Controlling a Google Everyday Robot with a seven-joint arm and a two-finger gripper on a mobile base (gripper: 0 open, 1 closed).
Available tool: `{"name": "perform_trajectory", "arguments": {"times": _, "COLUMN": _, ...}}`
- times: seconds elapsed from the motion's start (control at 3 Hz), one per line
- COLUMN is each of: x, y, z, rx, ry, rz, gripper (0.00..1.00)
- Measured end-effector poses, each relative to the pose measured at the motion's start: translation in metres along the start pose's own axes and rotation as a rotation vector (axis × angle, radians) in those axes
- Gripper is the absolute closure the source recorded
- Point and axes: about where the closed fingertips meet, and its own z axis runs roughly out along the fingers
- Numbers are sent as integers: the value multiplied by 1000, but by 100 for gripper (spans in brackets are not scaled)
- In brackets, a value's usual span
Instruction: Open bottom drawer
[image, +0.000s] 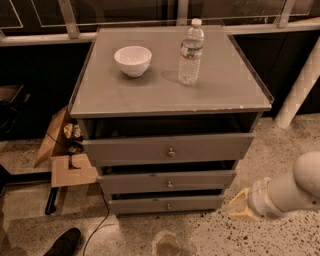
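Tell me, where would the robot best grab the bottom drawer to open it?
By the small round knob at the centre of the bottom drawer, coming straight from the front: the face is flat, and the knob is the only part sticking out. The gripper is low, right of the drawer, apart from it.
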Motion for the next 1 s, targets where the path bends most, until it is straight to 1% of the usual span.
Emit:
{"name": "perform_trajectory", "arguments": {"times": 0.33, "x": 40, "y": -15, "z": 71, "rx": 1, "ry": -57, "rz": 13, "gripper": 100}}
{"name": "perform_trajectory", "arguments": {"times": 0.67, "x": 68, "y": -30, "z": 136, "rx": -47, "ry": -109, "rz": 46, "gripper": 100}}
{"name": "perform_trajectory", "arguments": {"times": 1.0, "x": 80, "y": -13, "z": 171, "rx": -106, "ry": -134, "rz": 85, "gripper": 100}}
